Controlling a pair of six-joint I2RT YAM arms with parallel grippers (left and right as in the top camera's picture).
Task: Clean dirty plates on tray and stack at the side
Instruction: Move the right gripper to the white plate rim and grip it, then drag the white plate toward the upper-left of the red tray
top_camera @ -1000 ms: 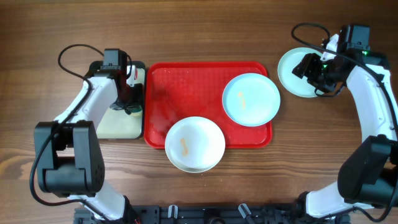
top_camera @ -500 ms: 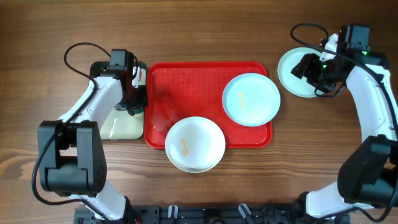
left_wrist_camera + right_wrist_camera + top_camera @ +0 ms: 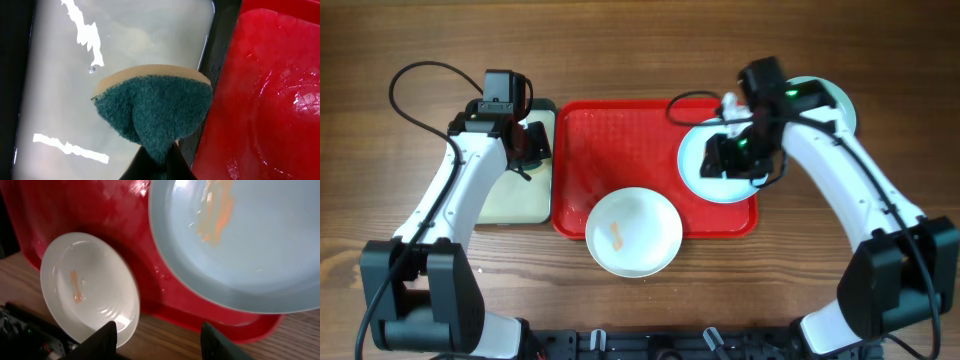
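Worktop [image 3: 620, 50]: wood, one arm at each side.

Red tray [image 3: 610, 140], centre: holds the two plates not yet cleaned.

Small tray [image 3: 510, 200], touching the red tray's left edge: pale, wet-looking inside, likely the wetting spot for the sponge.

Blue plate [image 3: 692, 165], right far part of the red tray: orange smear [image 3: 217, 210], so dirty.

White plate [image 3: 633, 232], near edge of the red tray and overhanging it: also smeared.

Third plate [image 3: 838, 102], far right on the worktop and off the tray, partly under the arm: probably the start of the stack.

Sponge [image 3: 155, 107]: green pad with tan back, pinched by the left pincer [image 3: 525, 150] above the small tray's right rim, ready to scrub.

Right pincer [image 3: 160, 332]: spread and empty, over the blue plate's near edge, likely on its way to grip the white plate.
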